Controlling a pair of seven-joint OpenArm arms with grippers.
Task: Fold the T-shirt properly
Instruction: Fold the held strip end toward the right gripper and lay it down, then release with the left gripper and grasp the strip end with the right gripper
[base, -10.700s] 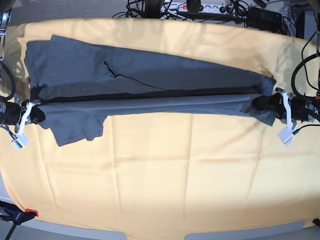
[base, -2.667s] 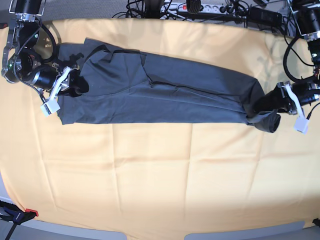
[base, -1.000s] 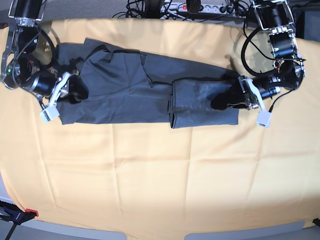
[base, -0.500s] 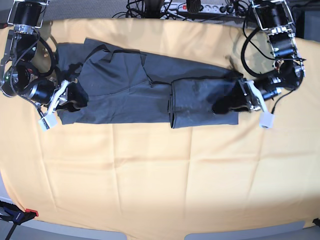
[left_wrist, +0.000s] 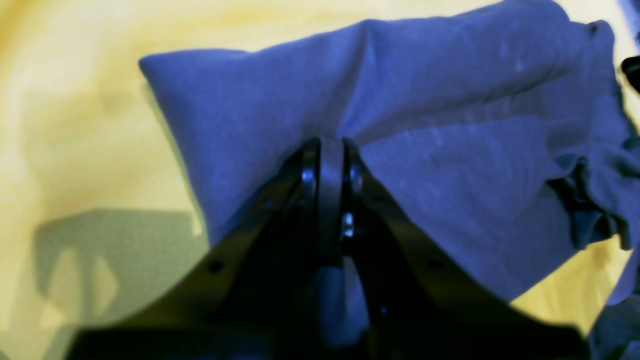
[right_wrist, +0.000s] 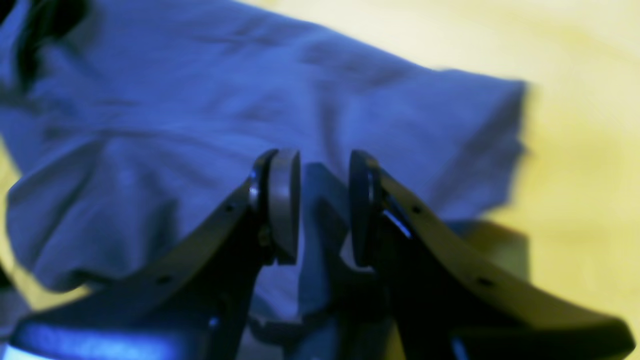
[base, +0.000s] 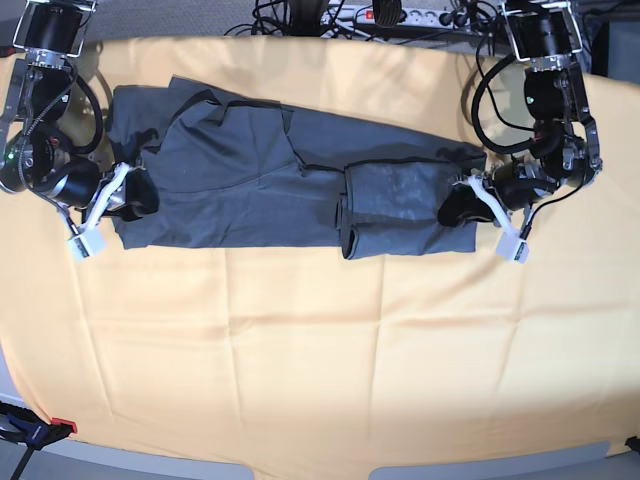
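The dark grey T-shirt (base: 250, 180) lies as a long band across the far half of the table, its right end folded back over itself to about the middle. At the right edge of that fold, my left gripper (base: 452, 213) is shut, and the cloth (left_wrist: 450, 100) puckers into its closed tips (left_wrist: 327, 142). My right gripper (base: 135, 195) sits at the shirt's left end. Its jaws (right_wrist: 325, 160) stand apart above the fabric (right_wrist: 200, 100) and do not pinch it.
The yellow tablecloth (base: 320, 350) covers the whole table, bare in the near half. A power strip and tangled cables (base: 400, 15) lie beyond the far edge. A small red piece (base: 62, 425) sits at the near left corner.
My left gripper has slid a little right and down along the folded end. My right gripper has drifted left to the shirt's left edge. The fold itself has stayed put.
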